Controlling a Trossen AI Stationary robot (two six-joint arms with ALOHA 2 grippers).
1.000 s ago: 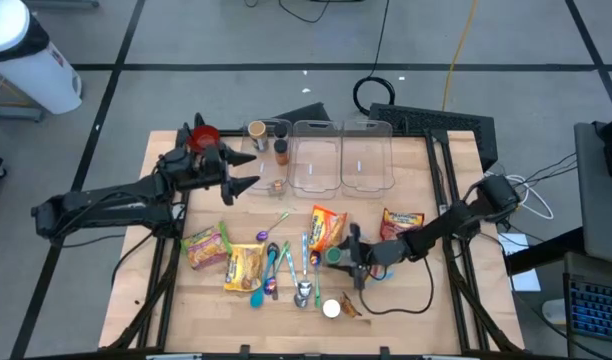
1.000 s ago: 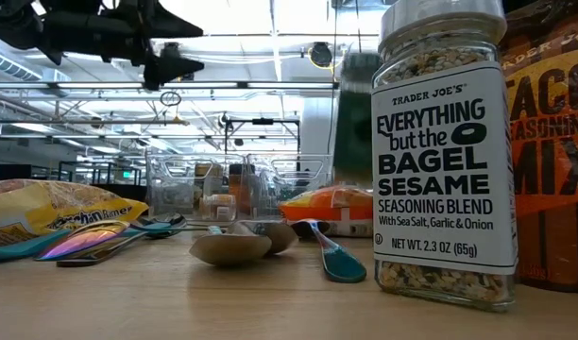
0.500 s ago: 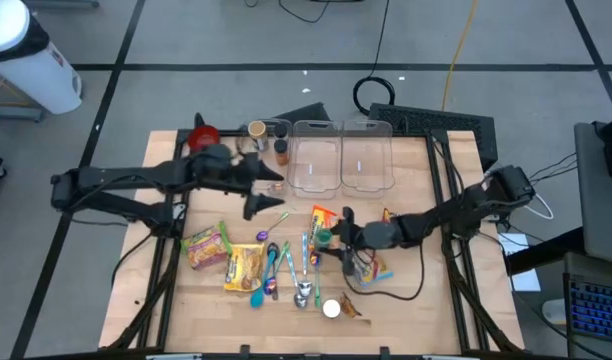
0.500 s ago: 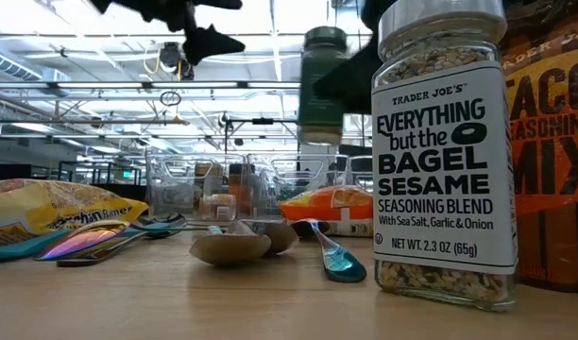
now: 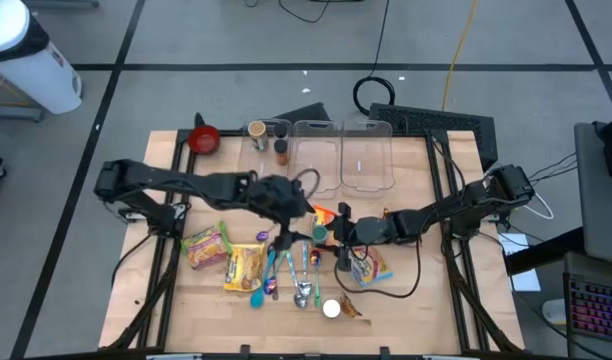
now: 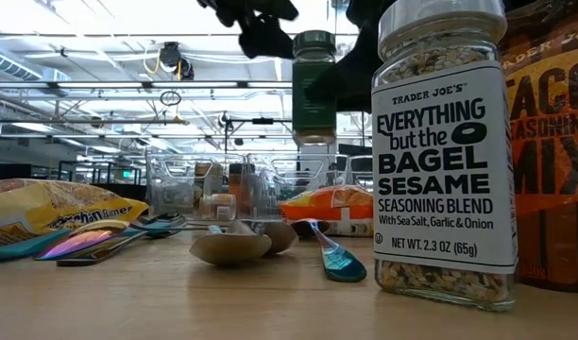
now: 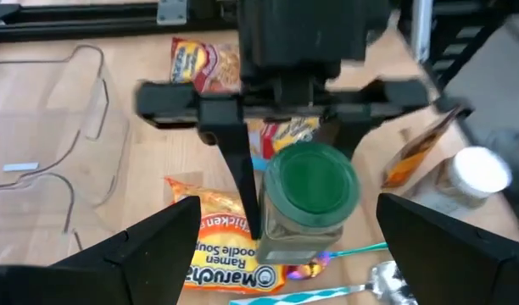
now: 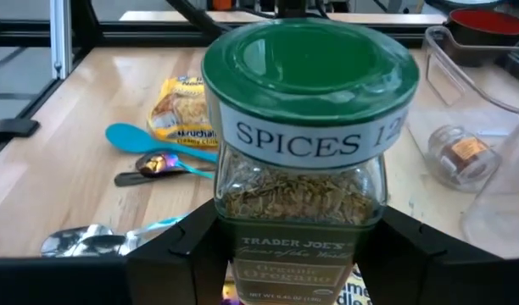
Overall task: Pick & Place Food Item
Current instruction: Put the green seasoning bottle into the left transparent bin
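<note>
A glass spice jar with a green lid (image 8: 306,127) hangs in the air over the table's middle, shown in the high view (image 5: 322,232) and the low view (image 6: 314,90). My right gripper (image 8: 302,263) reaches in from the table's right and is shut on it. My left gripper (image 7: 302,254) comes from the left (image 5: 300,216) and faces the jar (image 7: 313,182), open. Its two fingers stand wide apart, short of the jar, touching nothing. My right gripper pinches the jar's glass body (image 7: 268,229), below the lid, between its two fingers (image 7: 242,178). The fingers come nearly level from the table's right side, one on each side of the jar. The jar stands upright, lid up, lifted clear of the table.
Below lie ramen packets (image 5: 206,247) and several spoons (image 5: 286,270). A white-lidded bagel seasoning jar (image 6: 445,151) and a taco mix packet (image 6: 553,142) stand near the front edge. Clear bins (image 5: 341,155), small jars (image 5: 281,150) and a red bowl (image 5: 204,138) sit at the far edge.
My left gripper has swung from the far left corner by the red bowl toward the table's middle, tipping downward, and now faces the jar. My right gripper has lifted the jar off the table and carried it slightly left, upright, then kept still.
</note>
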